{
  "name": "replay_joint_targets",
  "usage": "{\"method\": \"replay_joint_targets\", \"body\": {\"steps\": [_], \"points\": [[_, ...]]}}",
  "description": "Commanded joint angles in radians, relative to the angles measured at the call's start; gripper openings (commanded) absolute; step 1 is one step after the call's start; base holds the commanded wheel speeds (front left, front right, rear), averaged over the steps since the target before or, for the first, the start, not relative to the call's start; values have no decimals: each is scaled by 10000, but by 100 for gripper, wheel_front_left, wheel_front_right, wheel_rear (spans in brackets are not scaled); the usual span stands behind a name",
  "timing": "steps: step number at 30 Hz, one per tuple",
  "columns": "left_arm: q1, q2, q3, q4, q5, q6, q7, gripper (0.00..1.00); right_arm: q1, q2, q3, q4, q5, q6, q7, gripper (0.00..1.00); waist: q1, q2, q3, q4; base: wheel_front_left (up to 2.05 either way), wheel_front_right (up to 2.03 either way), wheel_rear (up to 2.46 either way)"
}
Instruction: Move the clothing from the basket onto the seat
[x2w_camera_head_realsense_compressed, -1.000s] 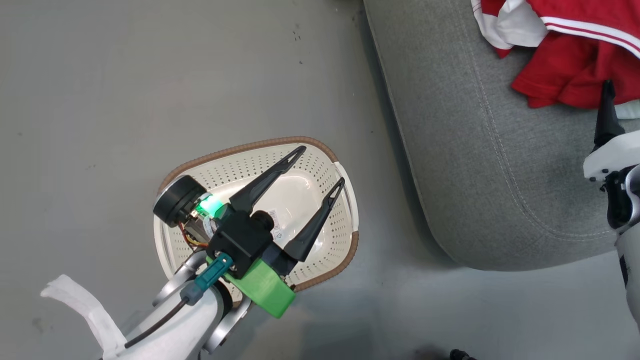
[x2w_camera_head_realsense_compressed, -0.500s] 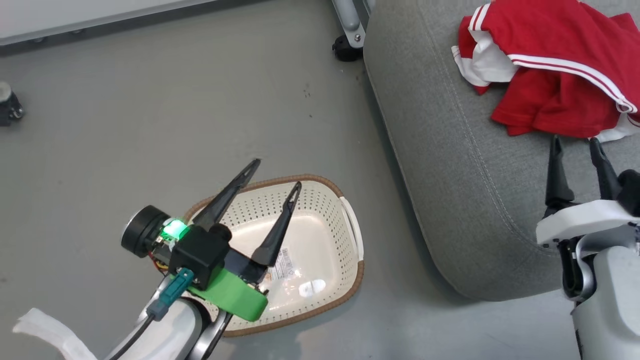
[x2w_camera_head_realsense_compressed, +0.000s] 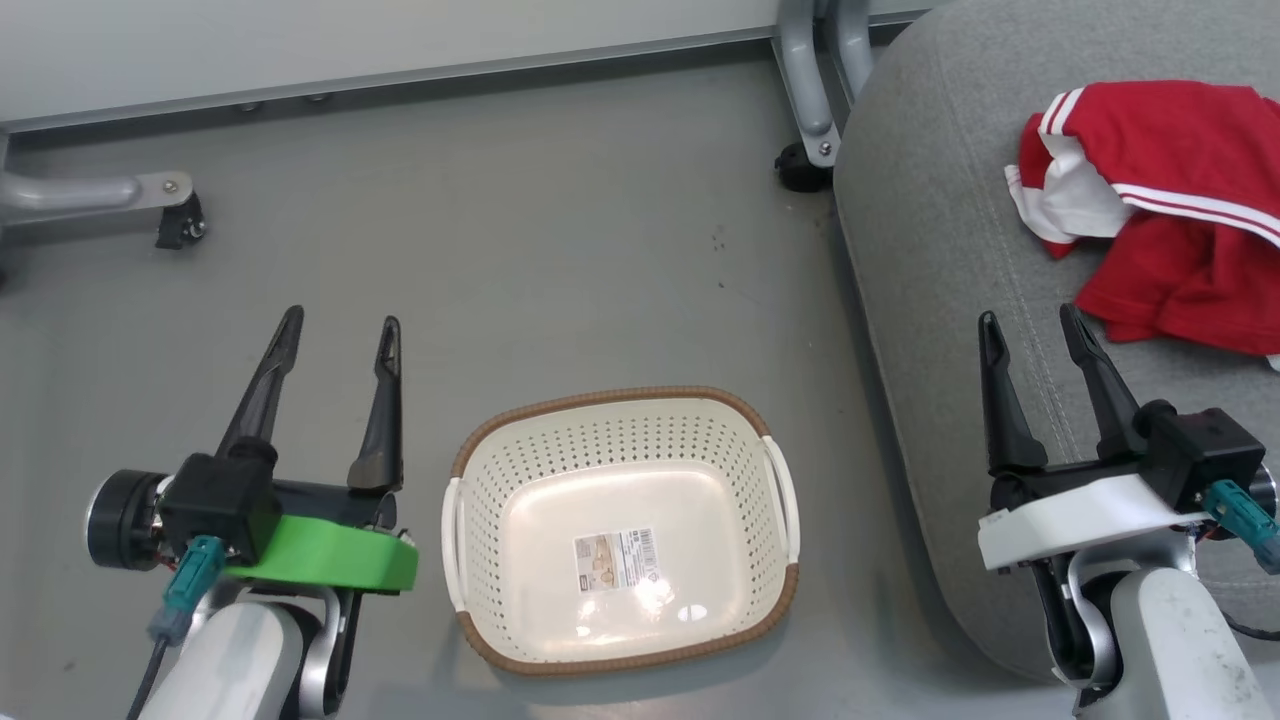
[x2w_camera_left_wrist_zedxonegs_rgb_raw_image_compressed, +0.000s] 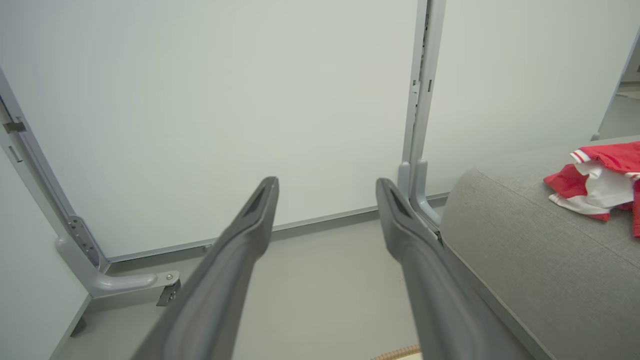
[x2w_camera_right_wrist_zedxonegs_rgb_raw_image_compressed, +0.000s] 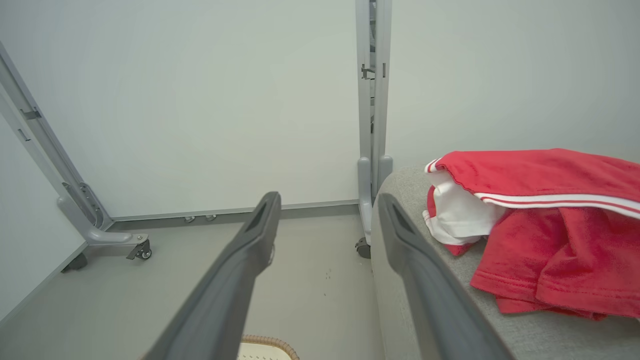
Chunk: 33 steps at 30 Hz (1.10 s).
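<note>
The cream basket (x2w_camera_head_realsense_compressed: 470, 470) with its brown rim stands on the floor, holding nothing but a paper label. Both red garments (x2w_camera_head_realsense_compressed: 1180, 250) lie bunched on the grey seat (x2w_camera_head_realsense_compressed: 930, 260) at the right, the striped one with white panels on top. My left gripper (x2w_camera_head_realsense_compressed: 338, 330) is open over the floor, left of the basket. Over the seat's front edge my right gripper (x2w_camera_head_realsense_compressed: 1030, 335) hangs open, just left of the clothing (x2w_camera_right_wrist_zedxonegs_rgb_raw_image_compressed: 550, 225) and apart from it. The left wrist view shows the clothing (x2w_camera_left_wrist_zedxonegs_rgb_raw_image_compressed: 600, 175) far off on the seat (x2w_camera_left_wrist_zedxonegs_rgb_raw_image_compressed: 540, 260).
White wall panels on grey metal legs with castors (x2w_camera_head_realsense_compressed: 180, 205) run along the back. Another panel leg and castor (x2w_camera_head_realsense_compressed: 800, 170) stands by the seat's far corner. Bare grey floor (x2w_camera_head_realsense_compressed: 560, 280) surrounds the basket.
The head camera has tilted up, shifting the whole picture. My left gripper has left the basket and now sits to its left. My right gripper has drawn back from the clothing, open.
</note>
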Motion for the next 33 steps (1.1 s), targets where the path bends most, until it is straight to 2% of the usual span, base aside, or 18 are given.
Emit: {"method": "replay_joint_targets", "body": {"steps": [1, 3, 7, 12, 22, 33], "points": [[297, -111, 243, 19, 119, 74, -36, 100, 232, 28, -16, -171, -75, -3, 84, 100, 0, 0, -310, 425, 0, 0, 0], [649, -353, 864, -26, 346, 125, -33, 100, 464, 88, -40, -445, -107, -3, 248, 100, 0, 0, -408, 568, 0, 0, 0], [1323, -866, 1737, -74, 637, -76, -25, 100, 834, 135, -114, -744, -203, -3, 474, 100, 0, 0, -611, 745, 0, 0, 0], [2144, -1502, 2518, -22, 1151, -580, -25, 100, 1317, 165, -93, -1100, -362, -3, 736, 100, 0, 0, -874, 860, 0, 0, 0], [3038, -2158, 3167, 495, 1840, -1506, -26, 100, 1917, 204, 58, -1439, -554, -3, 1026, 100, 0, 0, -1514, 775, 0, 0, 0], [3383, -2560, 3539, 935, 2410, -2021, -26, 100, 2344, 221, 344, -1501, -533, -3, 1225, 100, 0, 0, -1867, 666, 0, 0, 0]]}}
